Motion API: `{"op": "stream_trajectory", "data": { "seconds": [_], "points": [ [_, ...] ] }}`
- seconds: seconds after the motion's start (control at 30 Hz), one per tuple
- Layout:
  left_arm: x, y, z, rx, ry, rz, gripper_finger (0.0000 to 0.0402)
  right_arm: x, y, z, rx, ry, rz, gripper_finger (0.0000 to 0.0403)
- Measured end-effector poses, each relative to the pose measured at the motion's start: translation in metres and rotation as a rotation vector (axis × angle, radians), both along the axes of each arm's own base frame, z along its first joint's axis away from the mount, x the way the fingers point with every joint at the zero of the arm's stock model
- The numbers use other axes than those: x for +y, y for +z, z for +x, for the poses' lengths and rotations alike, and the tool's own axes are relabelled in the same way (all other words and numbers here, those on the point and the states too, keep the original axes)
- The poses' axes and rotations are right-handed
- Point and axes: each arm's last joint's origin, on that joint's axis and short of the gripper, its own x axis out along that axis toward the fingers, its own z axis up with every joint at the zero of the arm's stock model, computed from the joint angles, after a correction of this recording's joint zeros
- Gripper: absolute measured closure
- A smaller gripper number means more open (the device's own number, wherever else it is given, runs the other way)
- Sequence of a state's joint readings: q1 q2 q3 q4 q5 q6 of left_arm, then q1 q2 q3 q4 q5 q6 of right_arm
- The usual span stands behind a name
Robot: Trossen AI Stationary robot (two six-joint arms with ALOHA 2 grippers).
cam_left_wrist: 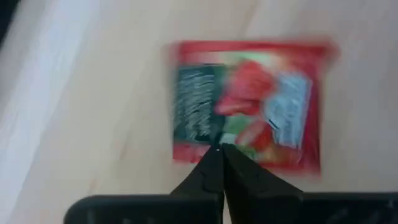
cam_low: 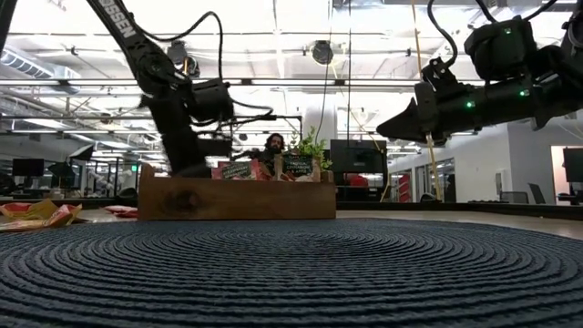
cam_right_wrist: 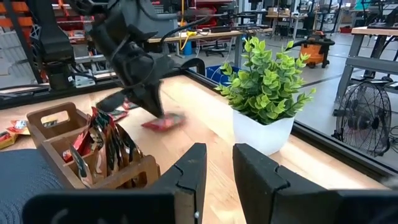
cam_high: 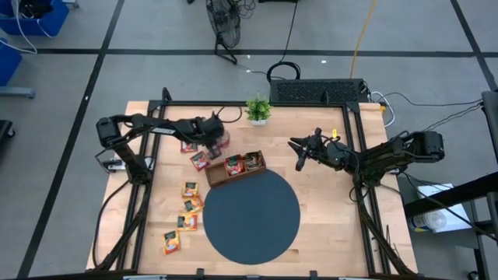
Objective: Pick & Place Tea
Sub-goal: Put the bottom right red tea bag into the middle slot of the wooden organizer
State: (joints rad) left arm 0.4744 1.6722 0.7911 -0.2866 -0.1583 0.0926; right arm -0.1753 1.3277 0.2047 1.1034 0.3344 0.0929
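My left gripper (cam_left_wrist: 219, 151) is shut and points down at a red tea sachet (cam_left_wrist: 249, 99) on the far left of the table, just beyond the far side of the brown three-compartment tray (cam_high: 218, 177). In the right wrist view the same red sachet (cam_right_wrist: 165, 122) sits under the left gripper (cam_right_wrist: 158, 111). The tray holds several sachets standing on edge. More red sachets (cam_high: 194, 154) and yellow-orange ones (cam_high: 190, 204) lie flat on the table. My right gripper (cam_right_wrist: 217, 168) is open and hovers right of the tray, touching nothing. My left gripper has the red sachet by its near edge (cam_left_wrist: 214, 144), pinched between the two shut fingertips. The fingers come from above, slanting down. Whether the sachet is off the wood or its far part still lies on it, I cannot tell.
The dark round mat (cam_high: 250, 222) covers the table's near middle, touching the tray's near side. A small potted plant (cam_high: 258, 110) stands at the far edge, close ahead of the right gripper. The black frame rails run along the table's left and right sides.
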Motion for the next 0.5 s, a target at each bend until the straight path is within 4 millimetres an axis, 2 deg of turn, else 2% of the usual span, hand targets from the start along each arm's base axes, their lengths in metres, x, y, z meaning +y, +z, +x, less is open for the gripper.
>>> {"op": "stream_trajectory", "data": {
  "seconds": [0.07, 0.2, 0.3, 0.4, 0.5],
  "points": [
    [-0.003, 0.009, -0.006, 0.086, 0.032, 0.068, 0.0398, 0.0, -0.001, 0.0, 0.008, 0.0, 0.001, 0.0332],
    [-0.001, 0.046, -0.006, 0.067, 0.091, 0.212, 0.0399, 0.001, -0.002, 0.0, 0.017, 0.006, 0.004, 0.0332],
    [-0.007, 0.056, -0.011, 0.047, 0.075, 0.197, 0.0399, 0.002, -0.002, 0.0, 0.026, 0.019, 0.006, 0.0332],
    [-0.013, 0.069, -0.009, -0.06, 0.064, 0.16, 0.0399, 0.003, -0.002, 0.001, 0.026, 0.04, 0.003, 0.0332],
    [-0.017, 0.067, -0.017, -0.016, 0.085, 0.089, 0.0384, 0.004, -0.003, 0.001, 0.03, 0.064, 0.004, 0.0332]
  ]
}}
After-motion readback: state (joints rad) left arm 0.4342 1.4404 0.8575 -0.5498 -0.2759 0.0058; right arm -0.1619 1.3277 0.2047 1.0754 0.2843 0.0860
